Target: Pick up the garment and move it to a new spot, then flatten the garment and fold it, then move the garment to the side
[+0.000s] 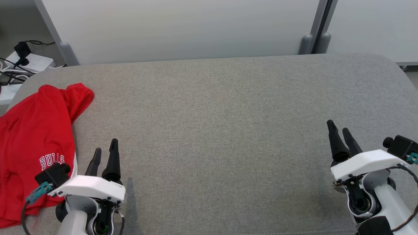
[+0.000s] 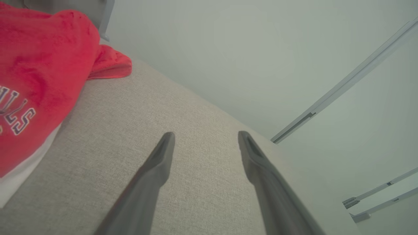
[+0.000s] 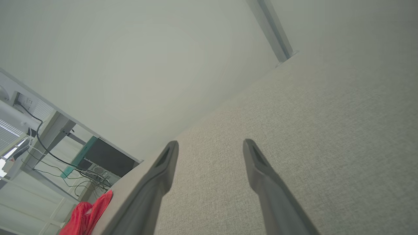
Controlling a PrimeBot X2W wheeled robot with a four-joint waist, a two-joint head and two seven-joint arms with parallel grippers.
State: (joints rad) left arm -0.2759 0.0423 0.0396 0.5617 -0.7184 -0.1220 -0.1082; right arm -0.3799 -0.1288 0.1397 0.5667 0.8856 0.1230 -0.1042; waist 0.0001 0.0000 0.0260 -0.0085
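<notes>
The garment [image 1: 36,137] is a red piece with white "BULLS" lettering, lying crumpled at the left end of the grey padded table [image 1: 222,124] and hanging over its left edge. In the left wrist view the garment [image 2: 39,65] lies to the upper left; in the right wrist view the garment [image 3: 86,215] shows small at the bottom left. My left gripper [image 1: 105,148] stands open just right of the garment, nothing between its fingers [image 2: 163,153]. My right gripper [image 1: 339,127] is open at the table's right side, far from the garment, fingers [image 3: 166,160] empty.
A pale partition wall [image 1: 183,29] with grey posts [image 1: 313,39] runs behind the table. Power strips and black cables [image 1: 19,62] lie on the floor at the far left. The table's far corners are rounded.
</notes>
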